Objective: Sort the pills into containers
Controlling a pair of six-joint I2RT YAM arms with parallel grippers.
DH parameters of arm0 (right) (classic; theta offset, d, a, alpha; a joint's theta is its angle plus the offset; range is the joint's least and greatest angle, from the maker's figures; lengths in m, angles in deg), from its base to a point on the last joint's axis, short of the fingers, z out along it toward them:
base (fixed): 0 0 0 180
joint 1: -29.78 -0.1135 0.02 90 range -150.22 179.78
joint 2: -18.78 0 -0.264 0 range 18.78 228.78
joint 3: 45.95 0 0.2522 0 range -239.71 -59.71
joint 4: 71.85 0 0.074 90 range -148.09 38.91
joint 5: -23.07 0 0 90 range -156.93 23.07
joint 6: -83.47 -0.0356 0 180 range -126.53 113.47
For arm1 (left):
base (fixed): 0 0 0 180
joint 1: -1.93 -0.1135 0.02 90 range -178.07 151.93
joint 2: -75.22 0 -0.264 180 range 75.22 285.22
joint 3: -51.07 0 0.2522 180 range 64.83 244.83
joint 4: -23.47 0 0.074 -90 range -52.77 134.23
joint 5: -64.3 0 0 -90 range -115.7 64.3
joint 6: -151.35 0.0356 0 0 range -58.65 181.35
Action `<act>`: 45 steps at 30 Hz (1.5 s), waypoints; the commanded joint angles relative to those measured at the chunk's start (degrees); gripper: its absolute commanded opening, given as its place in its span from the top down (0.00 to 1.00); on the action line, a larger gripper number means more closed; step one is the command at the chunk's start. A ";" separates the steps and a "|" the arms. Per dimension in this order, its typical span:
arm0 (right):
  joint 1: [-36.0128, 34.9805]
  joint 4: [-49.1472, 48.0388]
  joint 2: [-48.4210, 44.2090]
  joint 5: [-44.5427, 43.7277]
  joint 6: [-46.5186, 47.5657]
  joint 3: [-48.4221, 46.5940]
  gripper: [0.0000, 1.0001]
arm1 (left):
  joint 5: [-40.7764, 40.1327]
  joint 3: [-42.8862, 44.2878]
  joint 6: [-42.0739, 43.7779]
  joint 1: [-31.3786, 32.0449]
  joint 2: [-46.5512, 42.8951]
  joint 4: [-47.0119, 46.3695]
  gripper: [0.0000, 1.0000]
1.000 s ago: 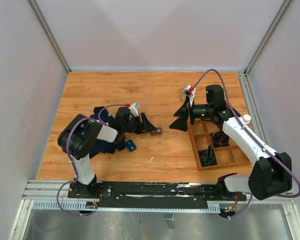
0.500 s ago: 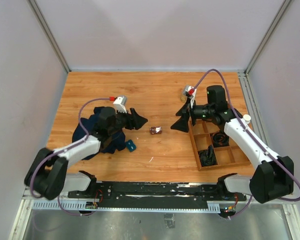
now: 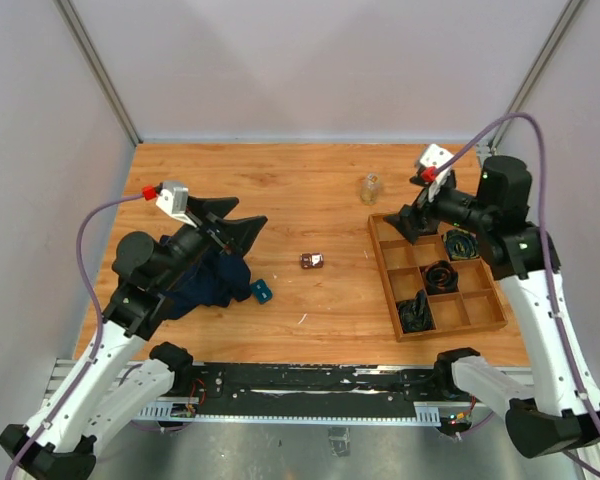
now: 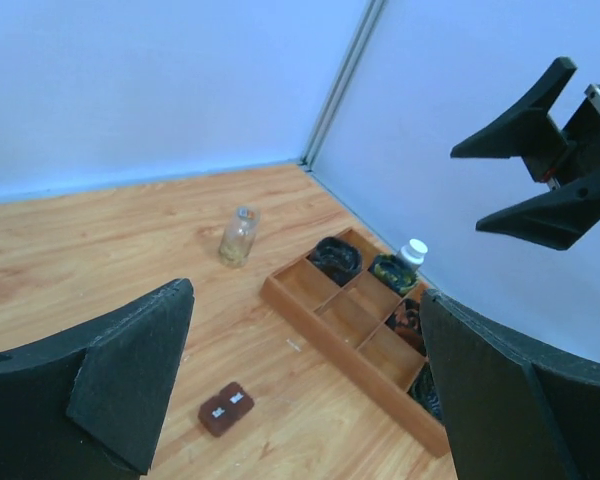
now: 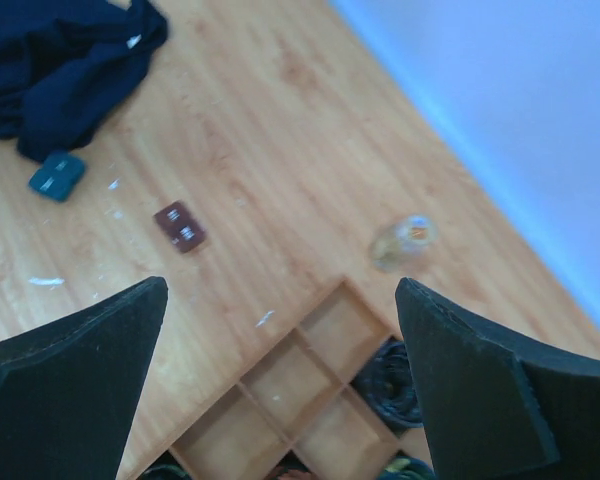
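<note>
One of the containers, a small dark reddish-brown box (image 3: pixel 312 261) (image 4: pixel 226 408) (image 5: pixel 180 227), lies alone on the wood in the middle of the table. My left gripper (image 3: pixel 238 224) (image 4: pixel 305 300) hangs open and raised well to the left of it, with nothing between its fingers. Over the far corner of the wooden tray, my right gripper (image 3: pixel 410 216) (image 5: pixel 280 285) is also open and holds nothing. No pills can be told apart; only a few white flecks (image 3: pixel 302 319) lie on the wood.
The divided wooden tray (image 3: pixel 387 290) (image 4: pixel 320 330) (image 5: pixel 270 352) lies at the right with dark rolled items in some cells. A small clear bottle (image 3: pixel 371 187) (image 4: pixel 238 236) (image 5: pixel 404 243) stands behind it. A dark blue cloth (image 3: pixel 208 282) (image 5: pixel 60 60) and a teal box (image 3: pixel 262 292) (image 5: pixel 57 173) lie at left.
My left gripper opened wide, let go beside the brown box and swung up and left. The right arm rose and drew back to the right, over the tray. The box stayed put.
</note>
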State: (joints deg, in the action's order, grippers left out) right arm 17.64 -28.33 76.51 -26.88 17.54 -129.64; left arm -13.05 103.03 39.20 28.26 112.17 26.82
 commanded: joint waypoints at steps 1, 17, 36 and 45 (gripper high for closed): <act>2.27 9.27 -2.20 -5.96 1.36 -11.12 0.02 | 3.04 8.92 -0.93 -0.31 0.51 12.58 0.01; 3.22 14.98 -6.61 -2.98 -12.47 -22.73 0.02 | 7.27 17.60 -0.41 -0.29 -3.75 21.23 0.01; 6.37 15.91 -6.54 -7.57 -15.17 -22.82 0.02 | 7.20 13.77 0.69 -0.30 -5.92 24.56 0.01; 7.60 15.96 -6.43 -7.67 -15.42 -23.12 0.02 | 8.71 15.50 0.48 -0.27 -5.25 23.86 0.01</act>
State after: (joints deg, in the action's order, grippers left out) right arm 23.70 -12.77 70.15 -34.20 3.25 -152.03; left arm -6.24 117.21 39.27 28.26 106.68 51.32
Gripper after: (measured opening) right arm 0.984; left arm 0.992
